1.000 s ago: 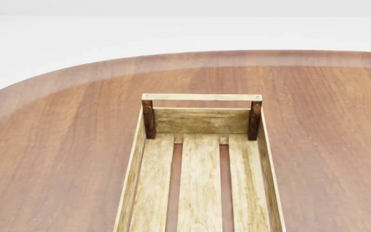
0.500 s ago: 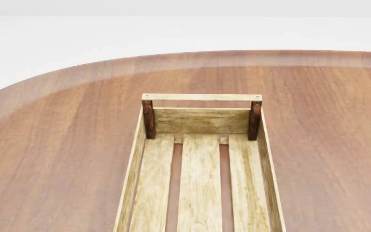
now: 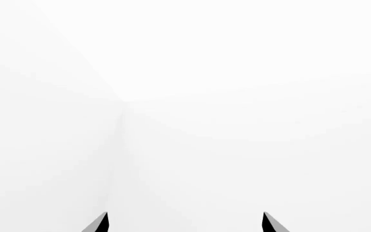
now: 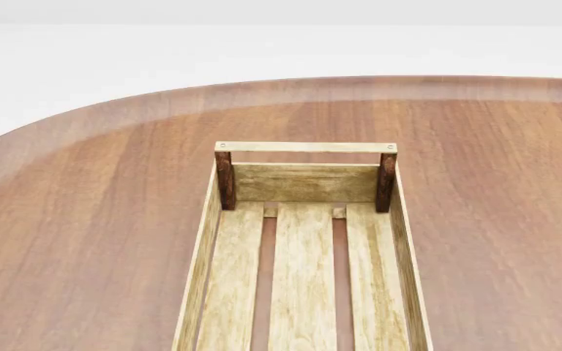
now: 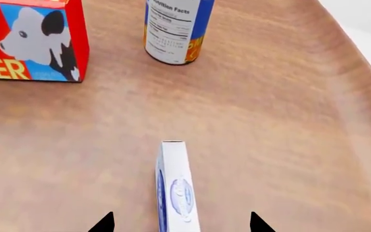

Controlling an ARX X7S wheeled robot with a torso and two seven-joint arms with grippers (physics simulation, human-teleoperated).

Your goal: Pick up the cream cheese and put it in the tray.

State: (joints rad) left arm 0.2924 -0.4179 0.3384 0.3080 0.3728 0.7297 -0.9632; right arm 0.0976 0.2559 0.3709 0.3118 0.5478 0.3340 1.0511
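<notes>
Two dark fingertips of the right gripper (image 5: 181, 223) sit spread apart with the cream cheese (image 5: 176, 188) standing on edge between them on the table (image 5: 276, 125), nothing pinched. Butter box (image 5: 31, 41) and can (image 5: 176, 29) stand beyond. Left gripper (image 3: 184, 223) is spread too, facing blank white. Tray (image 4: 213, 219) is bare, head view.

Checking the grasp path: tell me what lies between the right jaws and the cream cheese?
Nothing: in the right wrist view the cream cheese stands on edge between the open jaws.
</notes>
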